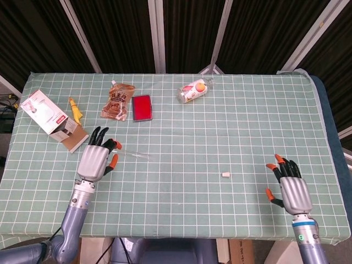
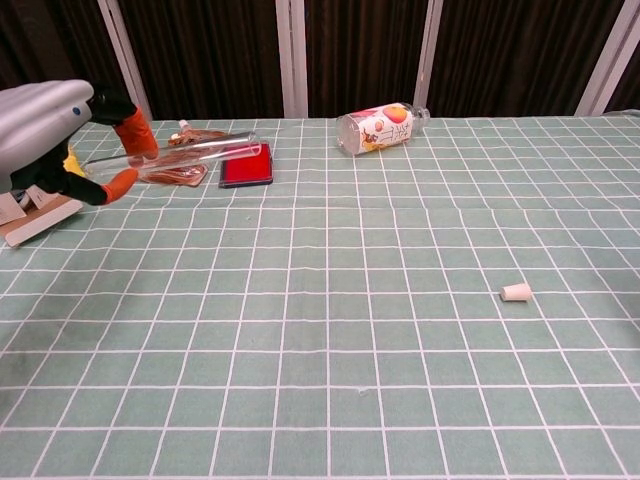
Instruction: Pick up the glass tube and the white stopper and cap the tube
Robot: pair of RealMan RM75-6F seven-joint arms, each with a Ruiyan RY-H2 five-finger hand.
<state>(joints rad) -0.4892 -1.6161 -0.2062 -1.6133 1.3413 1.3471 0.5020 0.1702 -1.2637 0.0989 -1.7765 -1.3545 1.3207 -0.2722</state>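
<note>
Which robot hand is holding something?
The left robot hand is: it grips the glass tube, lifted off the table. The right robot hand holds nothing, its fingers spread, near the white stopper.

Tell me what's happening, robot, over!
Left hand holding glass tube, lifted. Right hand open, empty. White stopper on table, nothing blocking.

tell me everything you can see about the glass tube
The clear glass tube is long, thin and transparent, looking empty and uncapped. The left hand pinches it near one end between orange-tipped fingers, holding it roughly level above the green checked tablecloth, its free end pointing toward the table's middle. Nothing else touches it.
</note>
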